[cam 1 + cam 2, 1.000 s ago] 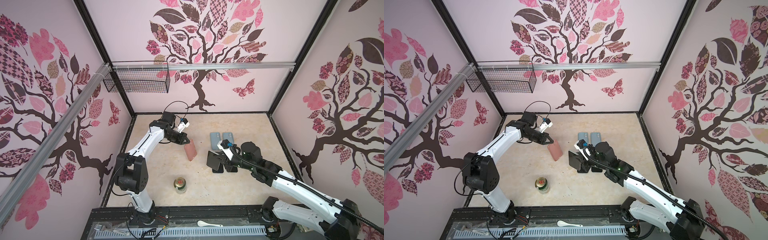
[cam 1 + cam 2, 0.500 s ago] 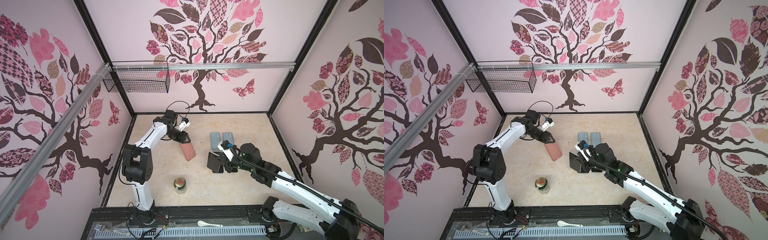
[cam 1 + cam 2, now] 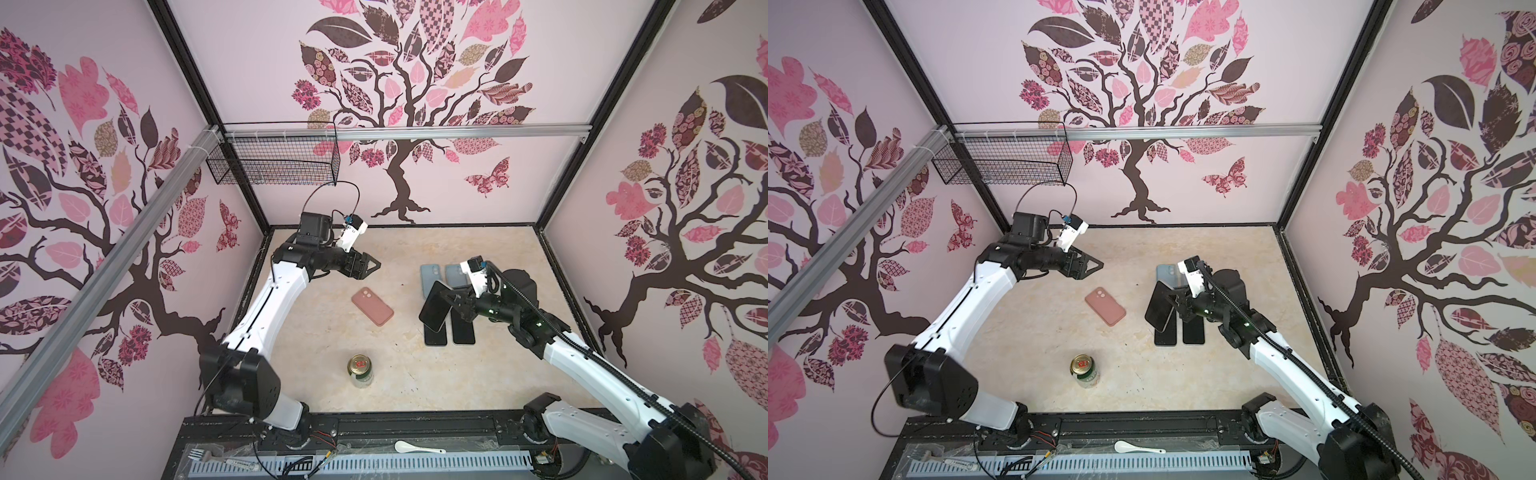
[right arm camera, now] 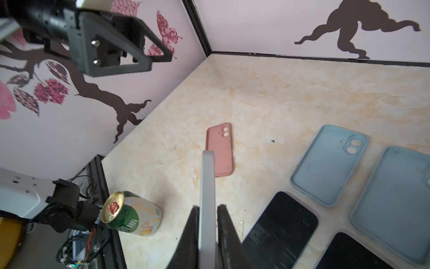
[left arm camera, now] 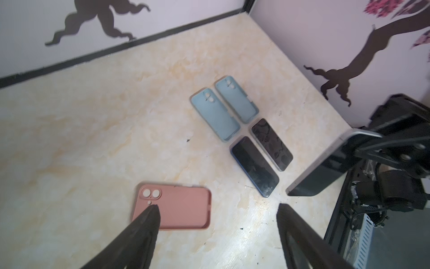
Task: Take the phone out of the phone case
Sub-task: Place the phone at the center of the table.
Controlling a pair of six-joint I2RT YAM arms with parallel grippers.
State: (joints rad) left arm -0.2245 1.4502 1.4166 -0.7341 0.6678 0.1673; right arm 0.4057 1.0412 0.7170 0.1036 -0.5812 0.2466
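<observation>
Right wrist view: the right gripper point(image 4: 207, 210) is clamped on one end of a slim silver-edged phone with a dark glass face point(image 4: 207, 177), held edge-on and clear of the beige marbled tabletop point(image 4: 279, 93). In a top view that phone point(image 3: 434, 307) sits right of frame centre, tilted, above two bare dark phones point(image 3: 463, 334) lying flat. Two light-blue soft cases point(image 3: 429, 278) lie just behind them. At frame centre the soft pink phone case point(image 3: 372, 306) lies flat and alone; the left wrist view shows its hollow side up with nothing in it. Just up-frame of the case the left gripper point(image 3: 368, 266) hovers, jaws spread wide, holding nothing. Judgement: the extraction step looks complete, with phone and case well apart. The next move likely calls for handing the phone over to the left gripper, which closes on it before the right gripper lets go.
</observation>
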